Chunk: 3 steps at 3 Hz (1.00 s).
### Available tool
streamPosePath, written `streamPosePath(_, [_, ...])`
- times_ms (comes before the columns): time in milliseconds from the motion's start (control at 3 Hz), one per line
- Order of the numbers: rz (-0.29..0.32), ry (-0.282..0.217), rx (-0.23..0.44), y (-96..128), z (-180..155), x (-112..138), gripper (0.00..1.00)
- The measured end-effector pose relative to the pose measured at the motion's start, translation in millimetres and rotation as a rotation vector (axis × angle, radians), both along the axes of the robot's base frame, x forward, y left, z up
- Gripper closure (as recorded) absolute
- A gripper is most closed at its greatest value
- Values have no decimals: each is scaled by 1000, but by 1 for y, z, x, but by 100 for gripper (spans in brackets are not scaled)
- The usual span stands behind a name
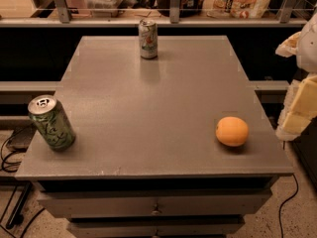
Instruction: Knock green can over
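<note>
Your green can (51,122) stands at the lower left of the frame, by the table's (158,88) left edge. It is well apart from the gripper (302,108), the pale shape at the right edge (whether that is spread or closed, you cannot tell). An orange (232,131) lies between them, close to the gripper. A white can (148,39) stands at top centre. The green can rests on its base, its long axis leaning toward the upper left, silver top up.
</note>
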State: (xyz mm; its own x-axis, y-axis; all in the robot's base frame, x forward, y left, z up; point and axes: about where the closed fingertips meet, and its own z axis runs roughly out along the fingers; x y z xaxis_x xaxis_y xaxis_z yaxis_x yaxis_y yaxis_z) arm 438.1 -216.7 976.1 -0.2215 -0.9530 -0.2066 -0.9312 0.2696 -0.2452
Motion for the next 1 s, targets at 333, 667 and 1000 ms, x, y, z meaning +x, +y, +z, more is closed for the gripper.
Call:
streamPosePath(333, [5, -2, 6, 1, 0, 0, 0])
streamPosePath(667, [50, -21, 58, 8, -1, -2, 0])
streamPosePath(1000, [193, -28, 224, 68, -13, 4, 0])
